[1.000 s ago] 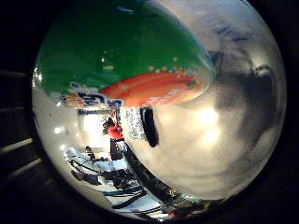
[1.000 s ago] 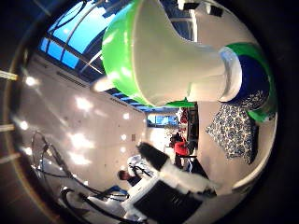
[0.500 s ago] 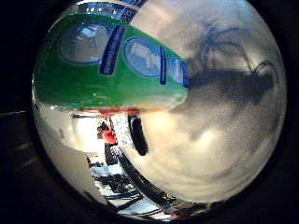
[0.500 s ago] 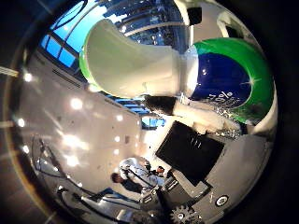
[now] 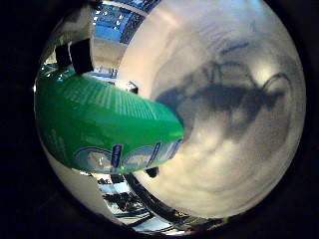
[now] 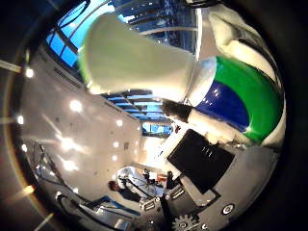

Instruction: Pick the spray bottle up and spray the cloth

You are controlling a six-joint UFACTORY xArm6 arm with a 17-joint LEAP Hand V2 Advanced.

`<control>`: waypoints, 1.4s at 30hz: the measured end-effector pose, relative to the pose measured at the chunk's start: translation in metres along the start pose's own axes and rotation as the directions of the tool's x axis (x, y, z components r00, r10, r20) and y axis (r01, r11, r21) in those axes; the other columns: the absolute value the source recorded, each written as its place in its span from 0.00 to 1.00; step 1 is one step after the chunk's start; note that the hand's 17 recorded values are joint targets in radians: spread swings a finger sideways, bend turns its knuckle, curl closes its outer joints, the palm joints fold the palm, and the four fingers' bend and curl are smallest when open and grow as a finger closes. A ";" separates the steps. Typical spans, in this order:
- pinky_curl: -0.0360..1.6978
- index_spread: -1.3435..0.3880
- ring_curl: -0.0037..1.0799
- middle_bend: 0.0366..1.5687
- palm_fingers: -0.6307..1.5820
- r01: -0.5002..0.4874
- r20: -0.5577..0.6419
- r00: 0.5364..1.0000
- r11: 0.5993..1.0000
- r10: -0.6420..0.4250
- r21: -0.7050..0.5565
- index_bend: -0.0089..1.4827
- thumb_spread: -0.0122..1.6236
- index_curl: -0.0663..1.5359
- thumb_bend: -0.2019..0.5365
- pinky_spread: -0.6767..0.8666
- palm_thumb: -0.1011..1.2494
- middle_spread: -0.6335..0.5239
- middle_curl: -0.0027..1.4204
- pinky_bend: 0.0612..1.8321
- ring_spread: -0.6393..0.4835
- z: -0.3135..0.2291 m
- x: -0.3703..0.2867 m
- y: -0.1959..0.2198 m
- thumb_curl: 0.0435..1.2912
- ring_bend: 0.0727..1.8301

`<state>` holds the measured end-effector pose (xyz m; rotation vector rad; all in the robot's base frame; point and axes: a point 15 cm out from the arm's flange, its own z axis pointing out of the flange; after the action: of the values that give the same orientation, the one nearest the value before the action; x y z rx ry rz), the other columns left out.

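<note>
Spray bottle [image 5: 104, 132] held close against palm, rolled since half-second ago; cloth gone from view. Robot hand [image 6: 202, 166] grip state unclear.

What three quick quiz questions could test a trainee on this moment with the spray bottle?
1. True or false: the spray bottle fills much of the little finger side view, so it is close to the palm.
2. What colour is its body there? A red, B green, C yellow.
3. In the thumb side view, the white neck meets a blue and ____ part.

Key: 1 true; 2 B; 3 green.
</note>
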<state>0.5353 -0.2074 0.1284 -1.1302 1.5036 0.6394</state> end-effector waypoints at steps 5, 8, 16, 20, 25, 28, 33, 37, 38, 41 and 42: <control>0.65 0.48 0.86 0.74 0.69 0.014 -0.025 1.000 1.000 -0.014 0.025 0.70 0.50 0.78 0.28 0.29 0.75 0.18 0.88 0.73 0.30 -0.007 -0.004 -0.007 0.26 0.76; 0.69 0.50 0.87 0.76 0.70 0.021 -0.027 0.999 0.999 -0.020 0.029 0.71 0.52 0.77 0.28 0.30 0.82 0.21 0.87 0.71 0.31 -0.010 -0.008 -0.009 0.29 0.76; 0.76 0.54 0.89 0.78 0.71 0.017 -0.017 1.000 0.999 -0.017 0.044 0.71 0.57 0.77 0.27 0.32 0.92 0.27 0.83 0.67 0.31 -0.014 -0.013 -0.009 0.37 0.75; 0.79 0.56 0.90 0.79 0.72 0.032 -0.024 0.999 0.998 -0.030 0.057 0.70 0.59 0.76 0.26 0.33 0.93 0.29 0.81 0.65 0.31 -0.025 -0.025 -0.009 0.41 0.75; 0.82 0.57 0.90 0.79 0.72 0.082 -0.042 0.996 0.995 -0.080 0.054 0.70 0.59 0.76 0.26 0.34 0.94 0.32 0.80 0.63 0.31 -0.034 -0.052 -0.015 0.44 0.74; 0.83 0.58 0.91 0.79 0.73 0.102 -0.027 0.994 0.994 -0.101 0.035 0.70 0.60 0.75 0.26 0.34 0.93 0.33 0.79 0.62 0.32 -0.035 -0.068 -0.013 0.45 0.73; 0.85 0.59 0.91 0.79 0.73 0.129 -0.008 0.992 0.992 -0.128 0.018 0.69 0.60 0.75 0.26 0.34 0.93 0.34 0.78 0.61 0.32 -0.037 -0.089 -0.010 0.47 0.73; 0.86 0.59 0.91 0.79 0.74 0.129 0.001 0.992 0.992 -0.129 0.005 0.69 0.60 0.75 0.26 0.34 0.92 0.34 0.78 0.60 0.31 -0.036 -0.092 -0.007 0.48 0.72; 0.86 0.59 0.91 0.79 0.74 0.127 -0.001 0.992 0.992 -0.127 0.001 0.68 0.60 0.75 0.26 0.34 0.92 0.35 0.78 0.60 0.31 -0.036 -0.091 -0.006 0.48 0.72; 0.87 0.59 0.92 0.78 0.74 0.124 -0.026 0.992 0.992 -0.125 -0.035 0.68 0.60 0.75 0.26 0.34 0.92 0.35 0.78 0.60 0.31 -0.036 -0.085 0.002 0.49 0.72; 0.87 0.59 0.92 0.78 0.74 0.123 -0.034 0.992 0.991 -0.125 -0.046 0.68 0.60 0.75 0.25 0.34 0.92 0.35 0.78 0.59 0.31 -0.037 -0.082 0.005 0.49 0.72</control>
<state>0.5108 -0.2115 0.2153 -1.2641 1.4437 0.5712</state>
